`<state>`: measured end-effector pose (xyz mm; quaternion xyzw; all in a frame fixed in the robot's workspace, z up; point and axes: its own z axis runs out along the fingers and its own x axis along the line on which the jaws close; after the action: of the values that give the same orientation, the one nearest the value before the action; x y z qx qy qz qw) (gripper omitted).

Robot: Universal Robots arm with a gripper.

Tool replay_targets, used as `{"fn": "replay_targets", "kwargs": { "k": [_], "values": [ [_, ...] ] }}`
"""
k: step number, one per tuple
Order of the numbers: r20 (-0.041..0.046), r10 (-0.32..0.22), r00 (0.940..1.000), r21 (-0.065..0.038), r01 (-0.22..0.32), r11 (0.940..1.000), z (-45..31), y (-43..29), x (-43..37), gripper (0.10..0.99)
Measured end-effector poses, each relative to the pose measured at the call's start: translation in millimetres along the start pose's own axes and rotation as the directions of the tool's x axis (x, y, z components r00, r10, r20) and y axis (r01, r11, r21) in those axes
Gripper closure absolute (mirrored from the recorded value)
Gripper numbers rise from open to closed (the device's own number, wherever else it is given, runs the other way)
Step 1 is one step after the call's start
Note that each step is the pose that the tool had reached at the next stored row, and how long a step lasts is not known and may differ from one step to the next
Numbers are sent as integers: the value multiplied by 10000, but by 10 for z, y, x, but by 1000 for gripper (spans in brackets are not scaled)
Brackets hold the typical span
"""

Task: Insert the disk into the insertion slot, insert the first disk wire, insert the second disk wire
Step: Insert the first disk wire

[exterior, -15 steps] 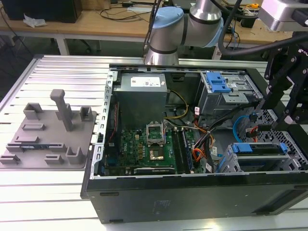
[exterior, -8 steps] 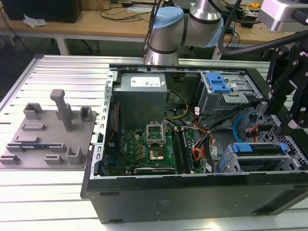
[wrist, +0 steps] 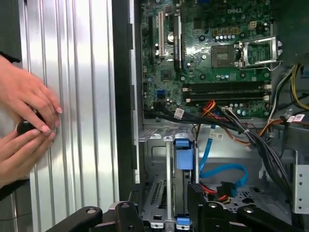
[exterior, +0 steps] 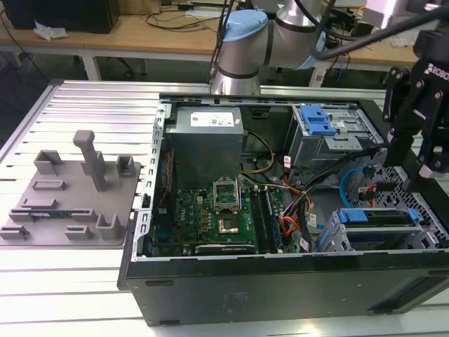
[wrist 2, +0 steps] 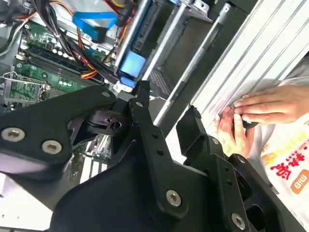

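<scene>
Blue-framed disk (exterior: 366,216) sits in insertion slot (exterior: 335,242), near corner of computer case (exterior: 280,288), exterior view's right. Gripper (exterior: 410,167) hovers above, jaws apart, empty. Risks: snagging loose second disk wire (exterior: 344,188); person's hands (wrist: 29,104) close by.

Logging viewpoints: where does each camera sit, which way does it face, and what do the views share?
Exterior view: off the arm, raised, looking down into the open computer case; the arm and gripper show.
First wrist view: on the wrist, facing down past the gripper onto the insertion slot, second disk wire and motherboard.
Second wrist view: on the wrist, close behind the open gripper, facing into the case.
Shared: both wrist views catch a person's hands on the ribbed table beside the case.
</scene>
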<state>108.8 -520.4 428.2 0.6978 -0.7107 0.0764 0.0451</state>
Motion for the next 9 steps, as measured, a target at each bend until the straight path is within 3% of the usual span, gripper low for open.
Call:
{"fn": "replay_targets", "kwargs": {
  "k": [3, 9],
  "values": [
    [-49, -1, 10000, 8, 2, 10000, -27, -23, -193, 584],
    [-50, 0, 10000, 9, 0, 10000, -7, -362, -231, 584]
  ]
}}
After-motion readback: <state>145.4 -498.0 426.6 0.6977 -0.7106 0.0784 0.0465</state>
